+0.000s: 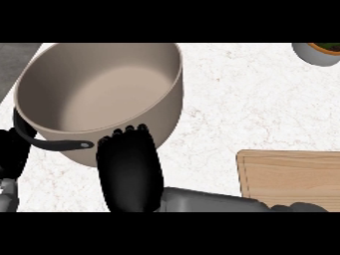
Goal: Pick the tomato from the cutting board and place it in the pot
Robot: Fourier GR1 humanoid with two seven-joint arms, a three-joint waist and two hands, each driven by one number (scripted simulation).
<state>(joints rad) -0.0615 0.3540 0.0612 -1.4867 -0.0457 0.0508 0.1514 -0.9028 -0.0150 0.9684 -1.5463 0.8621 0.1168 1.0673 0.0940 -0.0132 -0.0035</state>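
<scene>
- Here, shows a large beige pot (98, 94) standing upright on the white marbled desk (254, 109) in the upper left of the head view, with its pale inside open to the camera.
- Shows a black handle (51, 143) curving along the pot's near left wall.
- Puts the right hand (128, 172) at the middle of the view, back turned to the camera, just in front of the pot's near wall and below its rim.
- Traces its grey forearm (209, 200) in from the lower right.
- Cannot tell whether this hand is released, clenched or grasping anything, with its palm side hidden.
- Cannot tell where the tomato is: shows none of it on the visible part of the board or in the visible inside of the pot.
- Sets the wooden cutting board (301, 177) flat on the desk at the lower right, well apart from the pot.
- Finds the left hand (7, 157) resting released at the left edge, fingers up, beside the pot's handle.
- Catches a small grey planter (318, 55) with green leaves at the top right corner, cut by the edge.
</scene>
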